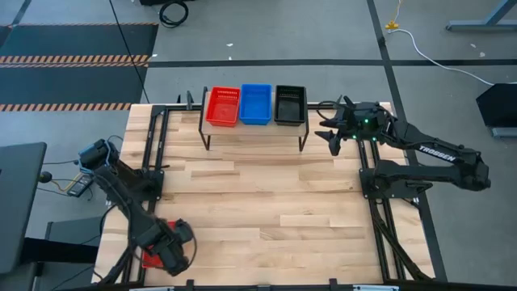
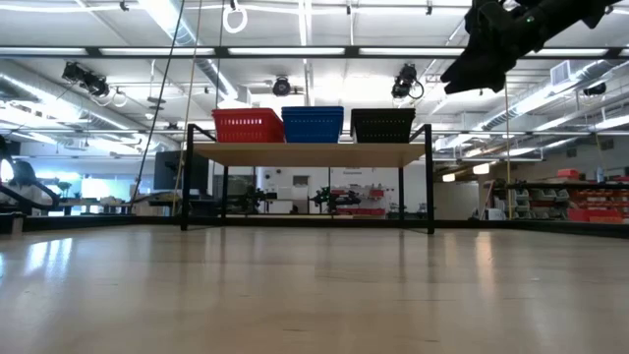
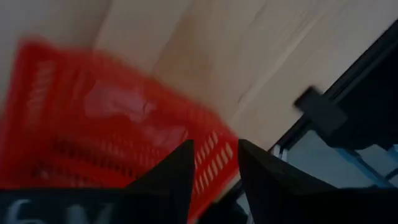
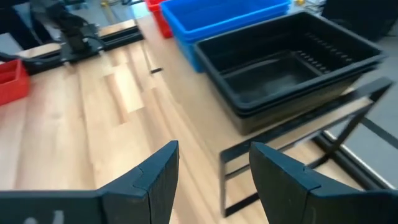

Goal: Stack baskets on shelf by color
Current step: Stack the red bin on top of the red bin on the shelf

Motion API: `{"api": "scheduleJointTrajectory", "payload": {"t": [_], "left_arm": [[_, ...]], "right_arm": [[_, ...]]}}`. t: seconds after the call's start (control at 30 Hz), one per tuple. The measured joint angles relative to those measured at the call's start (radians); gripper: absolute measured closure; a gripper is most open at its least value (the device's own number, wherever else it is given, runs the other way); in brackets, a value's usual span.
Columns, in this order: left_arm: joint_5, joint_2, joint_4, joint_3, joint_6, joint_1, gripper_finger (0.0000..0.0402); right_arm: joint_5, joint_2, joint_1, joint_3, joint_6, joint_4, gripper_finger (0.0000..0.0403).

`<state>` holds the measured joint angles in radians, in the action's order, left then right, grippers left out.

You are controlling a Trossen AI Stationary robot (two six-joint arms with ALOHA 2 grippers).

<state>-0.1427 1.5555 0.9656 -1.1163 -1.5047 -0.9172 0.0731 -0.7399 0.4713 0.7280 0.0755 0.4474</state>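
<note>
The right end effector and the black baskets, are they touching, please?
Apart: the high view shows the right end effector beside the shelf, bare table between it and the black baskets.

On the shelf (image 1: 254, 126), whose top is pale wood on thin black legs, stand a red basket (image 1: 223, 106), a blue basket (image 1: 256, 103) and a black basket (image 1: 290, 103), each with perforated walls. A loose red basket (image 3: 106, 137) lies on the desk (image 1: 266, 202), which is light wood in mixed blond and tan planks. Both arms are dark; the left pincer (image 3: 214, 168) and right pincer (image 4: 214, 168) are black.
</note>
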Motion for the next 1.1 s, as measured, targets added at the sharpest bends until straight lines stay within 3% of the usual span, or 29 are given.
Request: {"api": "scheduleJointTrajectory", "payload": {"t": [0.27, 0.47, 0.73, 0.87, 1.03, 1.1], "left_arm": [[-0.004, 0.008, -0.062, 0.004, -0.113, -0.108, 0.0216], [-0.047, 0.094, -0.083, 0.004, -0.080, -0.169, 0.0191], [-0.039, 0.220, -0.048, 0.004, 0.049, -0.198, 0.0192], [-0.034, 0.257, -0.059, 0.005, 0.175, -0.169, 0.0238], [-0.012, 0.250, -0.033, 0.005, 0.320, -0.068, 0.0361], [0.011, 0.241, -0.009, 0.004, 0.382, -0.012, 0.0388]], "right_arm": [[0.001, 0.000, -0.078, -0.024, 0.001, -0.018, 0.0202], [0.001, 0.000, -0.104, -0.070, 0.004, -0.031, 0.0202], [0.000, 0.000, -0.113, -0.071, 0.022, -0.078, 0.0202], [0.000, 0.000, -0.113, -0.071, 0.020, -0.105, 0.0202], [0.000, 0.000, -0.113, -0.071, 0.011, -0.129, 0.0202], [0.000, 0.000, -0.113, -0.071, 0.011, -0.131, 0.0202]]}}
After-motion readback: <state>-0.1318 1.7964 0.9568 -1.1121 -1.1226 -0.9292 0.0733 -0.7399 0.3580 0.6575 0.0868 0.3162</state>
